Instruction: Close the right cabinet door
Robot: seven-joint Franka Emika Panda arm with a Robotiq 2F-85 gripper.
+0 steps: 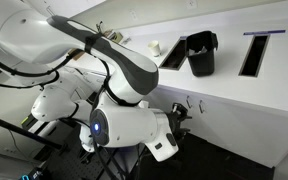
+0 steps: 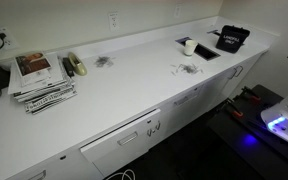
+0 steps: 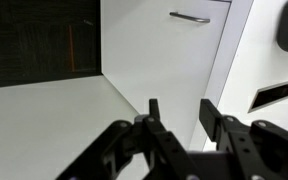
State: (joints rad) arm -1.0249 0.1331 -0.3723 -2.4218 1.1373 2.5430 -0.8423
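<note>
In the wrist view a tall flat white cabinet door (image 3: 159, 55) with a small dark handle (image 3: 189, 17) near its upper edge fills the middle. My gripper (image 3: 179, 115) is open and empty, its two black fingers just in front of the door's lower part, not touching it. A second white panel (image 3: 44, 130) spreads out at the lower left; I cannot tell whether it is another door. In an exterior view my gripper (image 1: 176, 120) hangs below the counter, close to the white cabinet fronts (image 1: 209, 112).
A black bin (image 1: 201, 52) stands on the white counter (image 2: 134, 80). Stacked magazines (image 2: 39, 80) lie at the counter's other end. White drawer fronts (image 2: 124, 135) run below. My arm's bulk (image 1: 114, 70) fills the near space. Dark flooring (image 3: 34, 40) shows beside the door.
</note>
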